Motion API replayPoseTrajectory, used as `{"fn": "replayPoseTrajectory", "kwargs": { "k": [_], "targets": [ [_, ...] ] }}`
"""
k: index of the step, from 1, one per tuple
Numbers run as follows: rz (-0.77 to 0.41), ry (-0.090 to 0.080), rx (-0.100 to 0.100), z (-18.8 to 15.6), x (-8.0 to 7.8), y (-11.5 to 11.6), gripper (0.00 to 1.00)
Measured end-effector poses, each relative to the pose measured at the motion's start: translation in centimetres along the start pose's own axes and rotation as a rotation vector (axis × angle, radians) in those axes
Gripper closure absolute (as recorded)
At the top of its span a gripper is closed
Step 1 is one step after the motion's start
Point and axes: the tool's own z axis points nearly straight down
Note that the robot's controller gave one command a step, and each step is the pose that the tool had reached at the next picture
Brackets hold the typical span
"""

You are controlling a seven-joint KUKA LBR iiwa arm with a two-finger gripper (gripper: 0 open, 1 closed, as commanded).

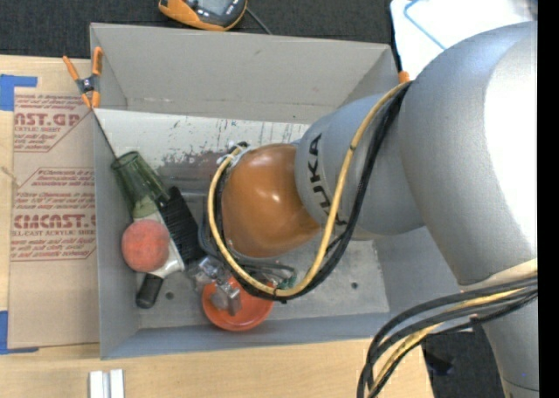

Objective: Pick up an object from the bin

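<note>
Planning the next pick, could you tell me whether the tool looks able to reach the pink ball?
Probably yes: the pink ball lies uncovered, and the tool sits close by over the red disc, though the black brush lies between them.

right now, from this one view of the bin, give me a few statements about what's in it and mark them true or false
1. The end effector is above a red-orange round dish by the lower wall of the bin. True.
2. A dark green bottle lies on that dish. False: it lies in the bin's upper left, apart from the dish.
3. A pink-orange ball lies in the left part of the bin. True.
4. The black brush lies outside the bin. False: it lies inside, just right of the ball.
</note>
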Motion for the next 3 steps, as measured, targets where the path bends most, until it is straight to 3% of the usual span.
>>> {"fn": "replayPoseTrajectory", "kwargs": {
  "k": [1,2,3],
  "targets": [
    [-0.186,0.002,-0.001,0.3,-0.1,0.3,1.0],
    [-0.216,0.006,-0.004,-1.3,0.0,0.4,1.0],
    [-0.13,0.003,-0.004,-3.1,-0.1,0.4,1.0]
  ]
}}
